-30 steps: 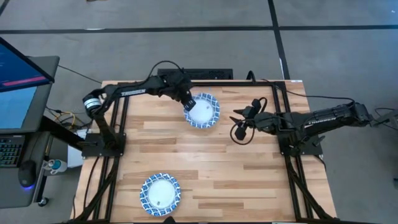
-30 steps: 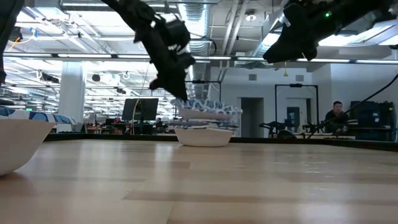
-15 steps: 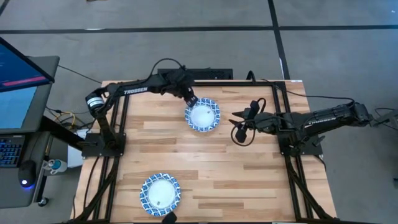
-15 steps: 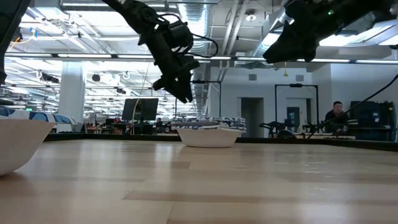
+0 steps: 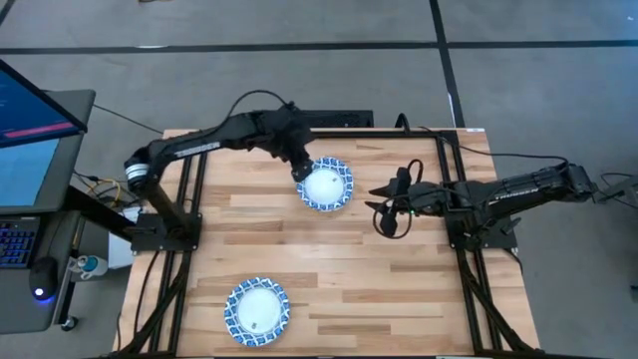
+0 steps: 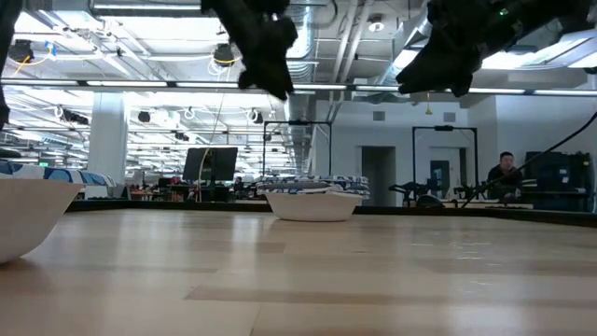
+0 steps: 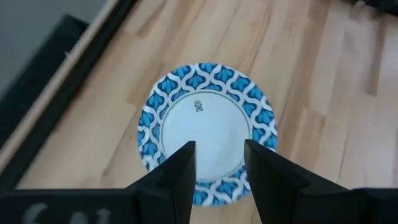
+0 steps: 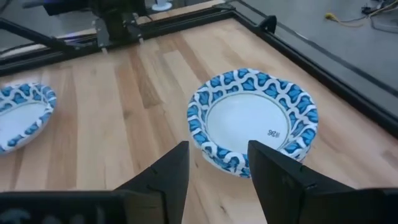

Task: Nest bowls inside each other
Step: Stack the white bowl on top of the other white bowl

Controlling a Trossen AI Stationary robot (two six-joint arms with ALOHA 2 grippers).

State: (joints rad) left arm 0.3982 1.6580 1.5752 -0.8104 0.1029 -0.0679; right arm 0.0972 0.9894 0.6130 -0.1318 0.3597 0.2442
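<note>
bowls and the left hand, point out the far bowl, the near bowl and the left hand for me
far bowl [image 5: 326,182], high view, on its white centre
near bowl [image 5: 257,310], high view, on its white centre
left hand [image 7: 219,167], left wrist view, midway between its two dark fingertips, above the far bowl

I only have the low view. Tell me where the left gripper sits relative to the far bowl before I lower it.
Observer: In the high view, the left gripper is above the far bowl, over the rim on the left arm's side rather than the centre.
Operator: Give me its finger state.
Observer: The left wrist view shows its fingers open with nothing between them.
Operator: Now report the right arm.
Observer: The right gripper hangs beside that bowl on the right arm's side, apart from it, with its fingers open.
</note>
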